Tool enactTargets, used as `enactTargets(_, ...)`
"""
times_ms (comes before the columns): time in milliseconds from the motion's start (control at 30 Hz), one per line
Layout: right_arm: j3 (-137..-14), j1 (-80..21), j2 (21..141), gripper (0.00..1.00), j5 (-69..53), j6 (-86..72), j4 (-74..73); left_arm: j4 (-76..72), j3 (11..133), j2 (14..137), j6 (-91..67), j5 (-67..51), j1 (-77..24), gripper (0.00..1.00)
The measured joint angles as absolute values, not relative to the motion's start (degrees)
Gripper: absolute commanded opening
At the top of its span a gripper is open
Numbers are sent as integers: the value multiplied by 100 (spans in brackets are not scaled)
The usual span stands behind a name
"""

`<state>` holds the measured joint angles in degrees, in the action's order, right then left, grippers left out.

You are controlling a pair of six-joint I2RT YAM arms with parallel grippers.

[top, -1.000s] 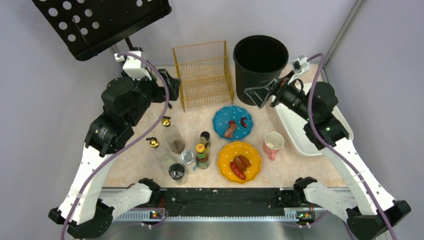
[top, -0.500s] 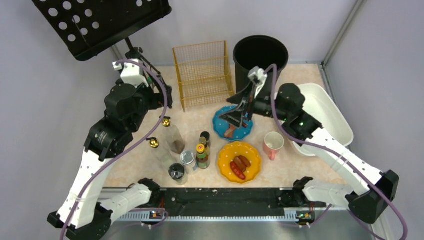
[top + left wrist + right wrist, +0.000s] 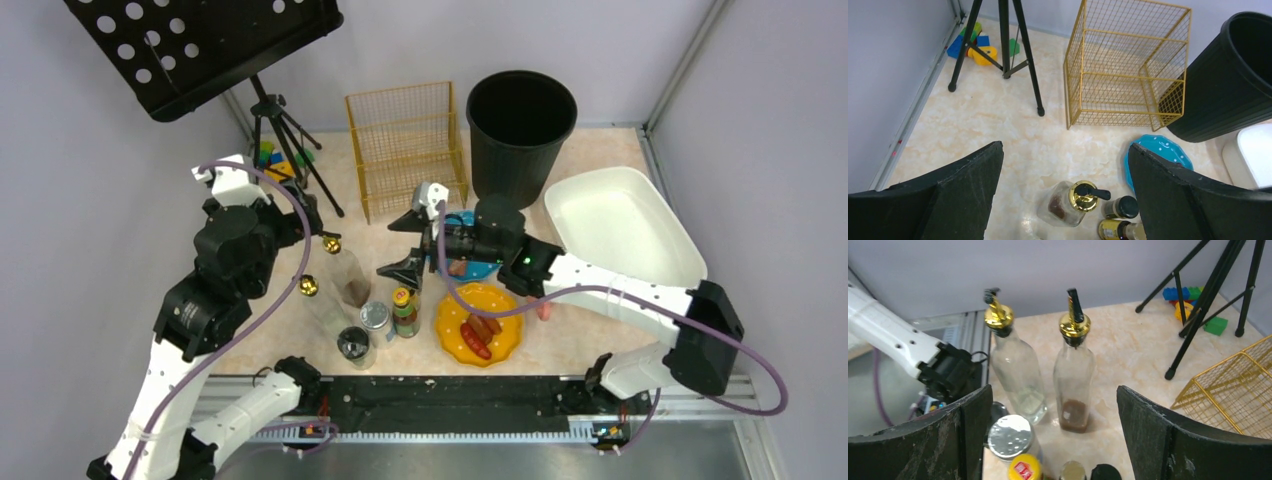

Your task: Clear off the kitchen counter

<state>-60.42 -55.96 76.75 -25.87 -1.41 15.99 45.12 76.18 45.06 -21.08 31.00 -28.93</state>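
Grey walls close in the kitchen counter, a broad flat slab of beige-peach with a pale marbled mottle; it fills the floor of the cell and carries everything you see. From above, its long axis runs left to right across both arm bases, and its short sides meet the side walls. Only the top view gives you the whole white tub at the right edge and the yellow plate of sausages by the near edge. The left wrist view shows you the tripod feet and toy bricks in the far left corner, plus the yellow wire rack beside the black bin along the far edge. The right wrist view shows brown dregs in one gold-topped bottle and clear liquid in its neighbour. Your left gripper hangs above the bottles, spread wide and holding nothing. Your right gripper sits mid-counter, facing the bottles, jaws wide apart and bare.
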Motion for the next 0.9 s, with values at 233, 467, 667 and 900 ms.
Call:
enactTargets(233, -6281, -5629, 8702, 91, -2456, 134, 2106, 4598, 7345, 4388, -2239, 3183, -2893, 99)
enactTargets(467, -6281, -5710, 9260, 91, -2390, 196, 2989, 4633, 7181, 4051, -2257, 3159, -2893, 99)
enactTargets(667, -6560, -5815, 9806, 91, -2379, 183, 3658, 4635, 7166, 3997, -2252, 3103, -2893, 99)
enactTargets(900, -6777, -5916, 10245, 91, -2370, 143, 4136, 4628, 7013, 3916, -2250, 2936, -2893, 99)
